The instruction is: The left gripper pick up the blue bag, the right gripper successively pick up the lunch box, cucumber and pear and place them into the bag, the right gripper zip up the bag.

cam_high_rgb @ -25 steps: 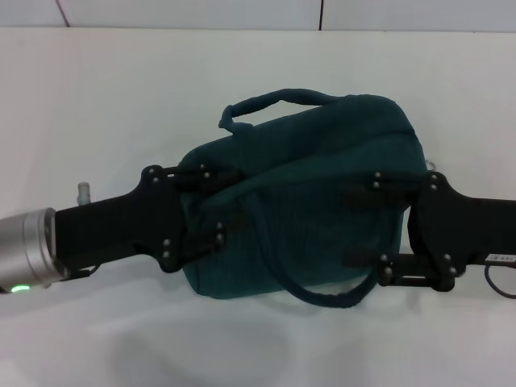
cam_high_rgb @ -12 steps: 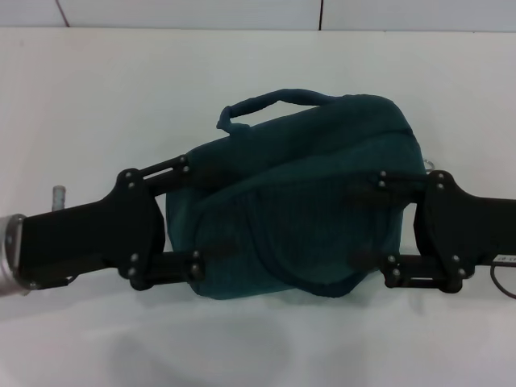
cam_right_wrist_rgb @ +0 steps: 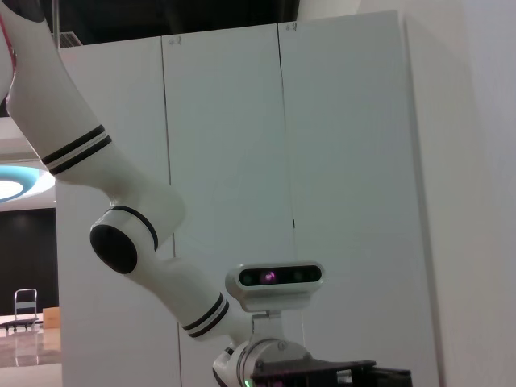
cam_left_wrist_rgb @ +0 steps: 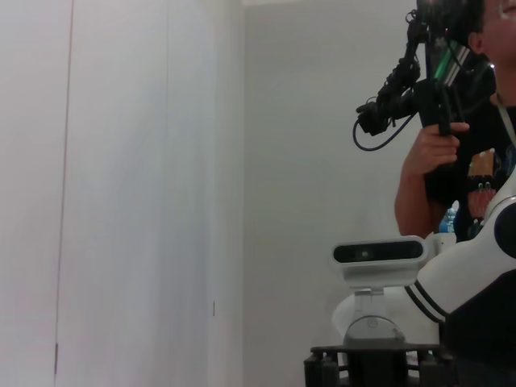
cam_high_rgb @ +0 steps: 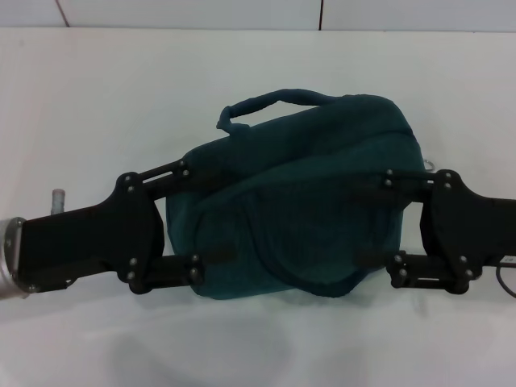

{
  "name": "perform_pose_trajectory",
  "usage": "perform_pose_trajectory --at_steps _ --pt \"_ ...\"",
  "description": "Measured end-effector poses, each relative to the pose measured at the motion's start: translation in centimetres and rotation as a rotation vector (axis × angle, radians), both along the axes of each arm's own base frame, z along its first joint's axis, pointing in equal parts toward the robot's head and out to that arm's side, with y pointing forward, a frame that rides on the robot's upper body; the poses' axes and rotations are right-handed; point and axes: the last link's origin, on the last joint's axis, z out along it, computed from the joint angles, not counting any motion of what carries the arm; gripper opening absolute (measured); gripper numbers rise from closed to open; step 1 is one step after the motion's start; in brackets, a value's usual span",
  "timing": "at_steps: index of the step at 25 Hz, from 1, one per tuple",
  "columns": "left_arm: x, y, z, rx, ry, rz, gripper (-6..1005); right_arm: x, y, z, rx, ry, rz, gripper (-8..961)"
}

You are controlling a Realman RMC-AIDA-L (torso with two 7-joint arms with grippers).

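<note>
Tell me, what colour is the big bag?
Dark teal-blue fabric bag, clearest in the head view.

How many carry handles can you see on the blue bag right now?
2. One handle arches at the far edge of the blue bag; the other handle loops along the near edge, between the left tool and the right tool, both open.
</note>
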Motion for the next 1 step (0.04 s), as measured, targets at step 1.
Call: perform_pose_trajectory --at_steps 1 --pt "-0.02 -0.01 -0.01 0.002 0.001 0.000 793 0.04 -0.04 0.02 0.001 -0.001 0.000 644"
